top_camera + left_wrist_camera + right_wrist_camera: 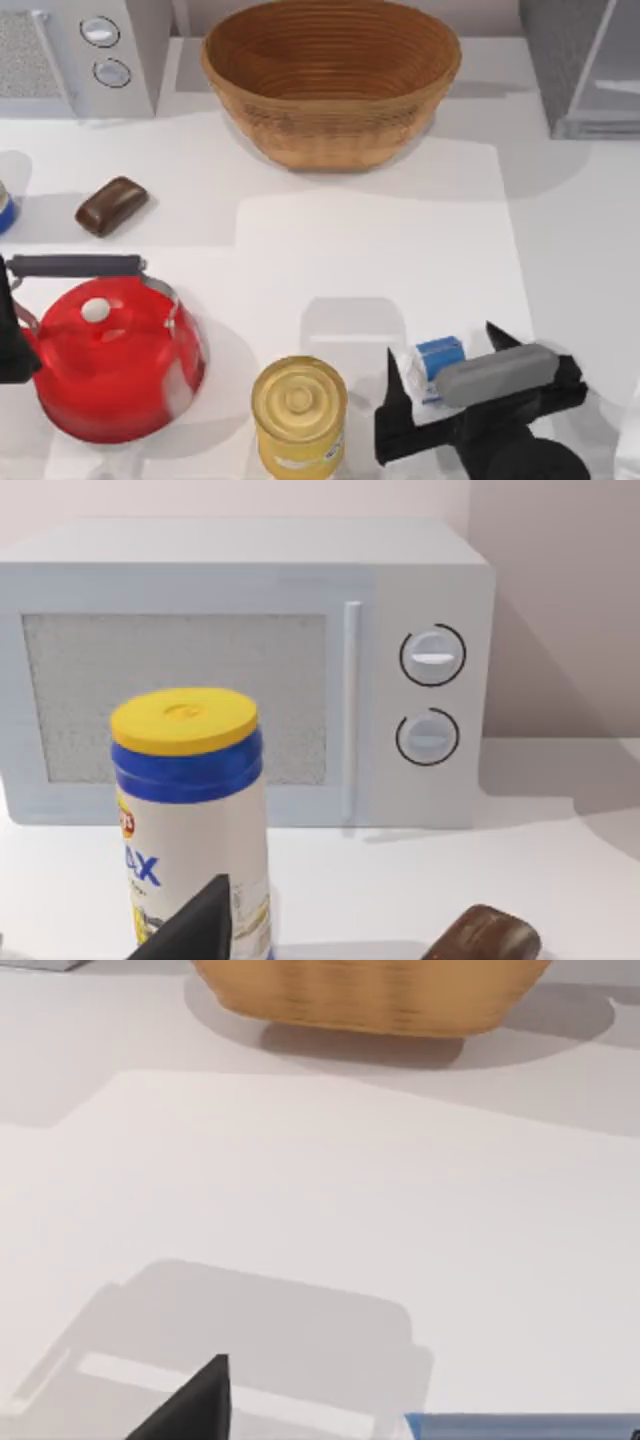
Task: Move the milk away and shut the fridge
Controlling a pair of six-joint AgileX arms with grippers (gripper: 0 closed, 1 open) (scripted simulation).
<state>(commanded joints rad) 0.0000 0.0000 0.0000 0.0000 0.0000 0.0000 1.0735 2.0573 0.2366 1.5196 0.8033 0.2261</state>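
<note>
The milk [432, 366], a small white carton with a blue top, sits at the front right of the table, and its blue edge [520, 1426] shows in the right wrist view. My right gripper [441, 343] straddles it, open, with a gap between the carton and one black finger [200, 1400]. The fridge [560, 60] stands at the back right corner, its pale door panel [618, 60] beside the dark body. At the left edge, by the kettle, my left arm [10, 345] is parked, and one of its fingers [200, 920] sits off-centre.
A wicker basket [330, 80] stands at the back centre. A gold-lidded yellow can [298, 410] is left of the milk, a red kettle [110, 360] at front left, a brown bar [110, 205] behind it. A microwave [70, 50] and chips tube [190, 810] are at back left.
</note>
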